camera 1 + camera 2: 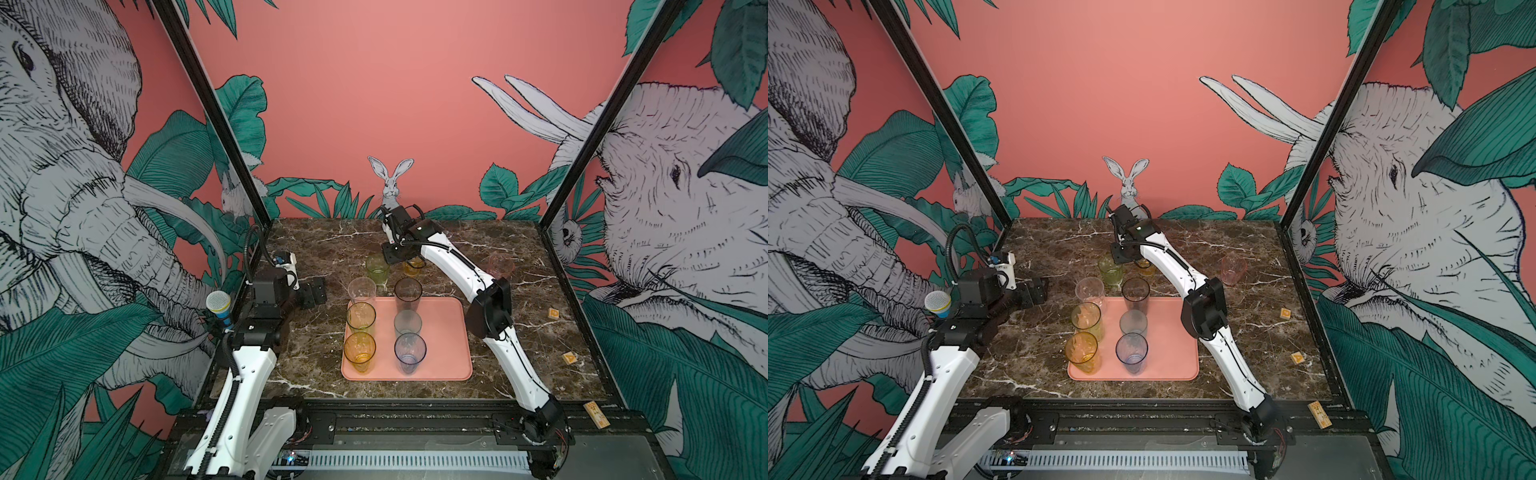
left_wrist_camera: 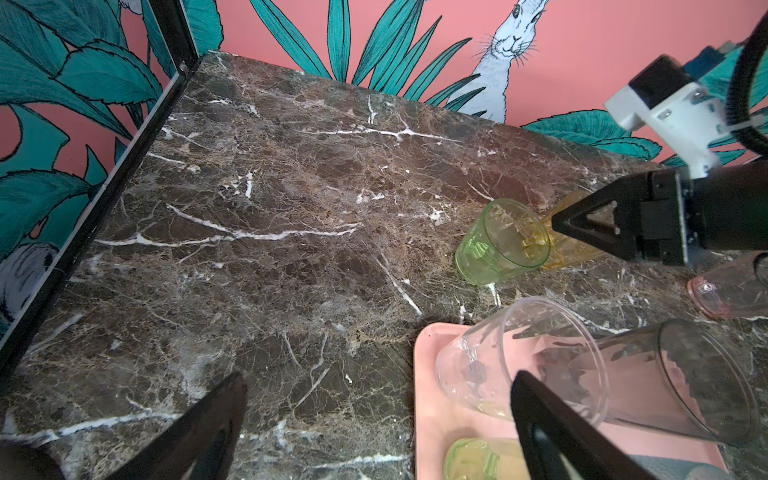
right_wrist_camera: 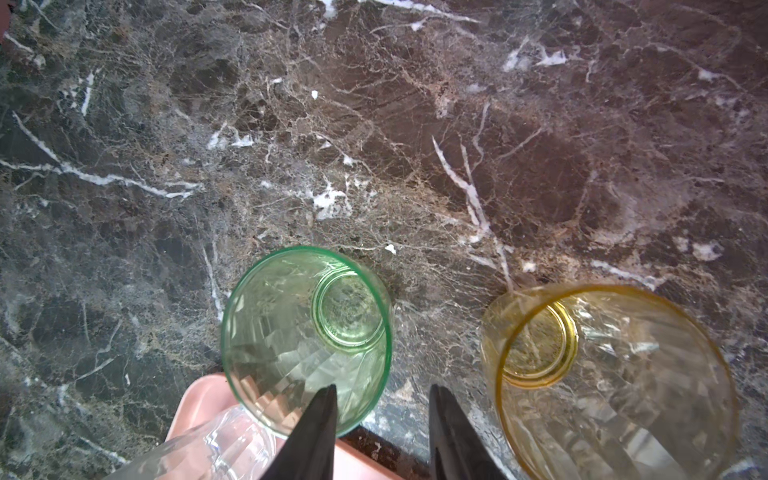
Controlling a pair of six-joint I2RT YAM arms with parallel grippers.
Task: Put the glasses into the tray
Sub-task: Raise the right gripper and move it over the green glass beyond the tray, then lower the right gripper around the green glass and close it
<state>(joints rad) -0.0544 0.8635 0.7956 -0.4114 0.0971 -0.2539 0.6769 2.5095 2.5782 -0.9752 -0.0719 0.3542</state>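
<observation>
In both top views six glasses stand upright on the tray (image 1: 449, 332), in two rows along its left side and middle: a clear glass (image 1: 361, 291), a smoky glass (image 1: 408, 293), a yellow-green glass (image 1: 361, 318), a grey-teal glass (image 1: 407, 322), a tall amber glass (image 1: 359, 349) and a bluish glass (image 1: 410, 353). The tray's right strip is bare. Three glasses wait on the surface (image 1: 316, 249) beyond the tray's far edge: a short green glass (image 1: 377, 268), a short amber glass (image 1: 414, 268) partly hidden under my right tool (image 1: 395, 259), and a pink glass (image 1: 500, 266) well apart to the right. My left tool (image 1: 313, 293) hangs off to the left of the tray.

In the left wrist view, the left tool (image 2: 379, 376) is spread wide and empty over bare surface beside the tray's corner.

In the right wrist view, the right tool (image 3: 382, 388) has its jaws apart. One finger sits over the short green glass's mouth, and the other over the gap between it and the short amber glass. The rim runs between them, not yet pinched, so nothing is held.

I judge six of nine done, with the short green glass next.
</observation>
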